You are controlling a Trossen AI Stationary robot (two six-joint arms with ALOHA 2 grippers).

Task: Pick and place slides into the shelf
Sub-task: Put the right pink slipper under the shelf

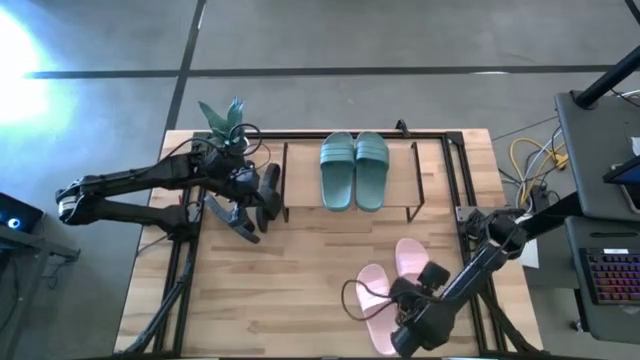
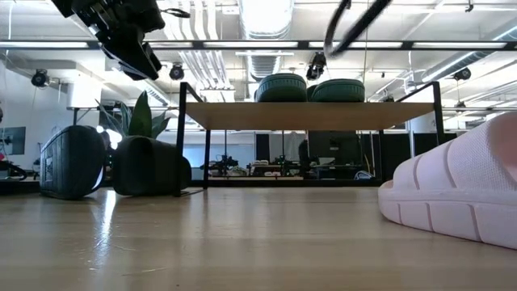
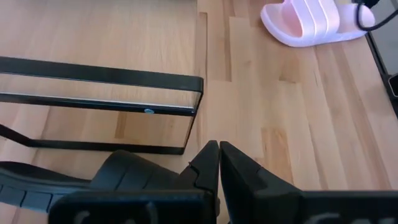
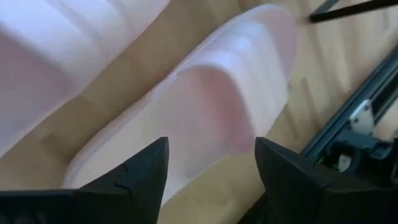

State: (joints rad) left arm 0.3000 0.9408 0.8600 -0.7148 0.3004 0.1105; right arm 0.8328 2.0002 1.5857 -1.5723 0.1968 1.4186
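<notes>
Dark green rubber slide pair [image 1: 354,170] seen upper centre of high view, on light wooden board of black-framed low shelf [image 1: 300,180]. Pale pink rubber slide pair [image 1: 390,285] at lower right on wooden worktop [image 1: 280,290]. Right gripper [image 4: 211,168] spread wide above one pink slide, empty. Left gripper [image 3: 219,163] pinched closed, empty, beside black slides [image 1: 255,200] at centre left.

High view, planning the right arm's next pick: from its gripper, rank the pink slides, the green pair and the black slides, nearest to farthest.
From the right gripper, open at the table's near right:
1. Pink slides, right beside it, one lying between its fingers in the right wrist view.
2. Green pair, on the shelf top, centre back.
3. Black slides, on the table left of the shelf, by the left gripper.
</notes>
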